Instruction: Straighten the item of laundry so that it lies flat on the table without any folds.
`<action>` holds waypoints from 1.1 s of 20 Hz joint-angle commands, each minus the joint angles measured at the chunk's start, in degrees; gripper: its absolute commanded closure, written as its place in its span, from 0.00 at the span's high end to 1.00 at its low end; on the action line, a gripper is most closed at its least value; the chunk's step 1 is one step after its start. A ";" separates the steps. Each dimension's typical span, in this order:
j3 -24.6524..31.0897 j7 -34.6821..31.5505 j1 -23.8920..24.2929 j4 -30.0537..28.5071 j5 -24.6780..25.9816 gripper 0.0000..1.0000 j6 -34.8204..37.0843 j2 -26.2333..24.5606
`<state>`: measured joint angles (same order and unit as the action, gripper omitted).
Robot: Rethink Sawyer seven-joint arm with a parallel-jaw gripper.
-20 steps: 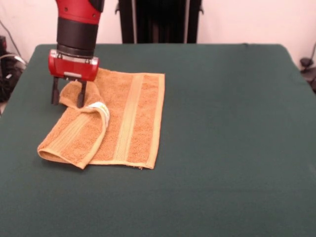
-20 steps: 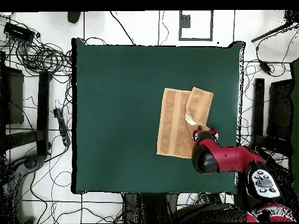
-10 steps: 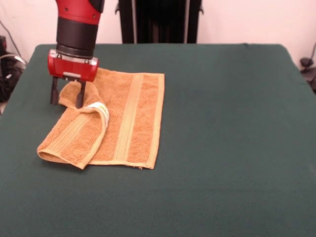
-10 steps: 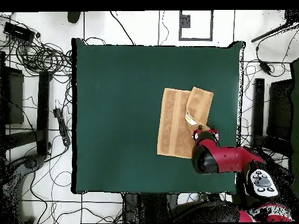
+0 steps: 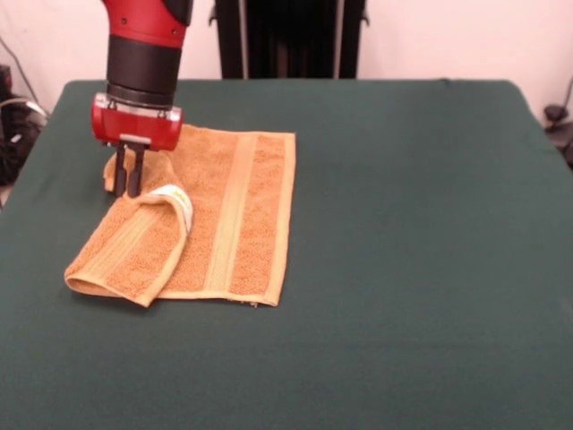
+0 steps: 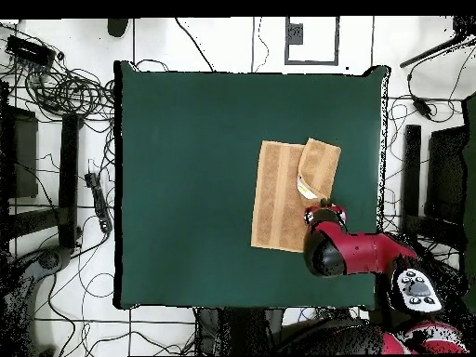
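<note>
Table (image 5: 430,269): large, rectangular, covered in plain dark green cloth; fills most of the front view.

Arm (image 5: 143,45): red and black, descending at the upper left of the front view; in the overhead view it covers the towel's corner nearest the base.

Towel (image 5: 242,215): orange-tan terry, lying on the table's left half in the front view, near the far edge. Right portion lies flat, one paler woven band running lengthwise. Left portion is folded over onto itself, forming a raised, rounded flap with a second pale band on it.

Gripper (image 5: 127,175): red body, two dark fingers drawn close together, pinching the towel's raised far-left corner.

Label (image 5: 176,198): small, white, on the crest of the fold, just beside the gripper.
</note>
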<state>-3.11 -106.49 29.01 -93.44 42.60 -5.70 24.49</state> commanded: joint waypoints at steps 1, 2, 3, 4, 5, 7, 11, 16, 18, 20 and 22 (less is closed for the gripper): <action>23.68 3.61 15.80 -7.10 1.34 0.00 13.04 -4.88; 27.15 5.31 19.38 -8.68 0.58 0.00 15.62 -5.75; 28.23 5.29 20.78 -9.53 0.63 0.00 15.60 -6.08; 29.32 5.28 22.19 -10.37 0.68 0.00 15.59 -6.41; 29.56 5.09 22.62 -10.73 0.91 0.00 15.24 -6.54; 27.55 3.57 20.90 -11.07 0.81 0.00 14.14 -5.40; 15.73 -2.86 10.58 -10.86 -4.29 0.00 19.50 -0.59; 3.19 -10.26 0.57 -10.83 -9.30 0.00 20.03 0.40; 1.02 -10.95 -1.07 -11.13 -11.44 0.00 20.79 0.06; -0.83 -11.89 -2.55 -11.53 -13.06 0.00 19.67 -0.33; -2.86 -13.14 -4.23 -11.75 -15.17 0.00 19.90 -0.77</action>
<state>0.58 -106.49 30.93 -100.25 33.15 3.13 28.48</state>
